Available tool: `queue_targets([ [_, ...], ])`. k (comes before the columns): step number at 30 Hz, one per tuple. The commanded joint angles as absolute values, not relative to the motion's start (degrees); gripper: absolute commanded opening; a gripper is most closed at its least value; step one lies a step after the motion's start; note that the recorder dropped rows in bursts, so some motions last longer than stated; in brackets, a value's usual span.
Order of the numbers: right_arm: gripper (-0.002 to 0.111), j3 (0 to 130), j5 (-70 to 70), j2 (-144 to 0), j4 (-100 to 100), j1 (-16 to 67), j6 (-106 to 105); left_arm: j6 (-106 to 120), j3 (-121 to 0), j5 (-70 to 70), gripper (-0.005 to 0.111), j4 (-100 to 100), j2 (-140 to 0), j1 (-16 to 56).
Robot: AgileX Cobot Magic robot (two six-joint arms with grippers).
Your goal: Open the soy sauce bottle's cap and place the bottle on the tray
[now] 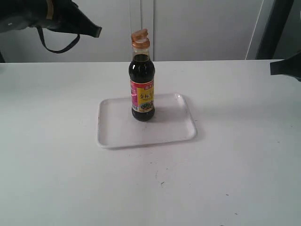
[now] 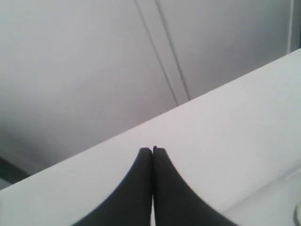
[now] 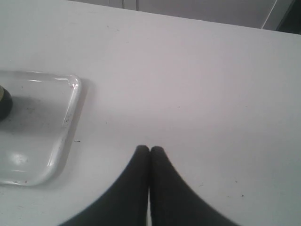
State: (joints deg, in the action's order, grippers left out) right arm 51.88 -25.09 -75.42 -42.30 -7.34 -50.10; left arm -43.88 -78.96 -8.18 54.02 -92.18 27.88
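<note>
The soy sauce bottle (image 1: 142, 87) stands upright on the white tray (image 1: 117, 127), toward its far side, red-and-yellow label facing the exterior view. Its orange-brown cap (image 1: 140, 37) is flipped up, the lid tilted back on the neck. My left gripper (image 1: 96, 31) hangs high at the upper left, well apart from the bottle, and its fingers (image 2: 145, 155) are nearly shut, most likely on something thin. At the right edge sits my right gripper (image 1: 273, 68), shut and empty (image 3: 150, 149). The right wrist view catches the tray's corner (image 3: 70, 94) and a sliver of the bottle's base (image 3: 3, 103).
The white table (image 1: 225, 165) carries only the tray and bottle. A pale wall with a vertical seam (image 1: 141, 19) backs the table's far edge. A dark upright post (image 1: 277, 23) stands at the back right.
</note>
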Motion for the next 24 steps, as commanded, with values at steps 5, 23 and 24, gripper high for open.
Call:
queue_targets([
  [5, 0.000, 51.7, -25.8, -75.6, -43.0, -7.1, -50.8, -38.9, -76.8, -20.6, 0.000, 54.0, -88.0, 28.1],
  [23, 0.000, 51.9, -27.3, -72.9, -36.7, -3.7, -53.2, -36.8, -65.0, -28.6, 0.000, 51.6, -76.6, 28.1],
  [24, 0.000, 52.0, -28.7, -72.6, -35.4, -3.7, -53.2, -36.5, -64.7, -29.0, 0.000, 51.2, -76.0, 28.1],
])
